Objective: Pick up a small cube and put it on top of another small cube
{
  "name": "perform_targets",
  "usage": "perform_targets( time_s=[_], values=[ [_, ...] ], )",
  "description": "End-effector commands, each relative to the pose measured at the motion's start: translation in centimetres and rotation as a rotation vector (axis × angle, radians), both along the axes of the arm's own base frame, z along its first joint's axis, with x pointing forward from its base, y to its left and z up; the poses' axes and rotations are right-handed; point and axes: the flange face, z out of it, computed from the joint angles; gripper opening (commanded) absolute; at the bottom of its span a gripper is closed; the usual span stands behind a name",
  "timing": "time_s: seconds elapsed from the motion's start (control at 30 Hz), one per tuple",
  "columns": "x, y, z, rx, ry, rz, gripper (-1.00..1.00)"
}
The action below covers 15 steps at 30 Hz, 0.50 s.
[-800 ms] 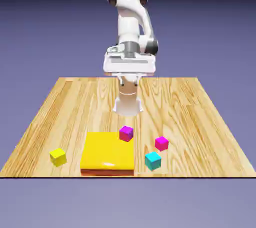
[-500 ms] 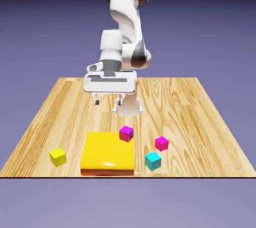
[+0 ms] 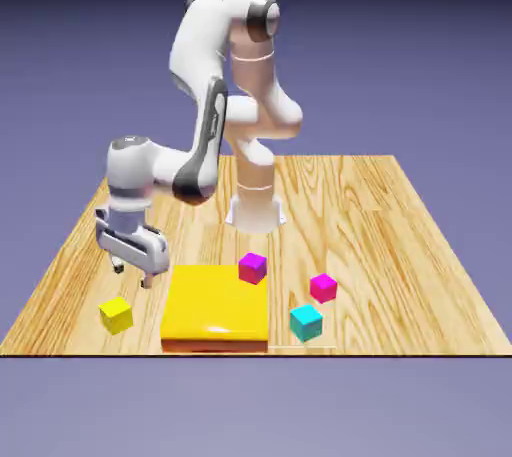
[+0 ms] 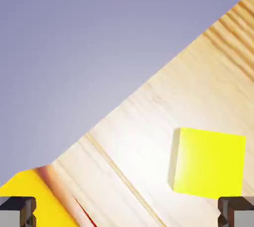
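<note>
The small yellow cube [image 3: 116, 314] rests on the table near the front edge, at the exterior view's left. My gripper [image 3: 132, 273] hangs open just above and behind it, nothing between its fingers. In the hand view the cube [image 4: 208, 161] lies right of the middle, above the right fingertip [image 4: 235, 212]; the gripper [image 4: 127, 213] is not around it. Other small cubes: a magenta one [image 3: 252, 267] at the yellow slab's far right corner, a second magenta one [image 3: 323, 287] and a cyan one [image 3: 306, 322] to the right.
A large flat yellow slab [image 3: 215, 305] lies just right of the gripper; its corner [image 4: 30, 193] shows at the hand view's lower left. The table's front edge [image 3: 250, 353] runs close to the yellow cube.
The arm has swung from the table's middle to the exterior view's left and come down low over the yellow cube. The cubes have not moved.
</note>
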Motion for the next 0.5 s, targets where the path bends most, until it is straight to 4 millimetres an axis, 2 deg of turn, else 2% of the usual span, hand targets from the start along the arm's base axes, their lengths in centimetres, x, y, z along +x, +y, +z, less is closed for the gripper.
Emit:
perform_targets(
  time_s=[0.0,0.07,0.23,0.27,0.3,0.47],
  values=[
    [-0.4,-1.2,-1.2,0.007,0.025,-0.032,0.00],
    [-0.7,-2.0,-2.0,0.012,0.042,-0.053,0.00],
    [-0.6,-2.2,-9.0,0.012,0.042,-0.053,0.00],
    [-0.6,-2.2,-9.0,0.012,0.042,-0.053,-1.00],
    [-0.6,-2.2,-9.0,0.012,0.042,-0.053,-1.00],
    [-0.7,-1.7,-1.8,0.012,0.042,-0.038,-1.00]
  ],
)
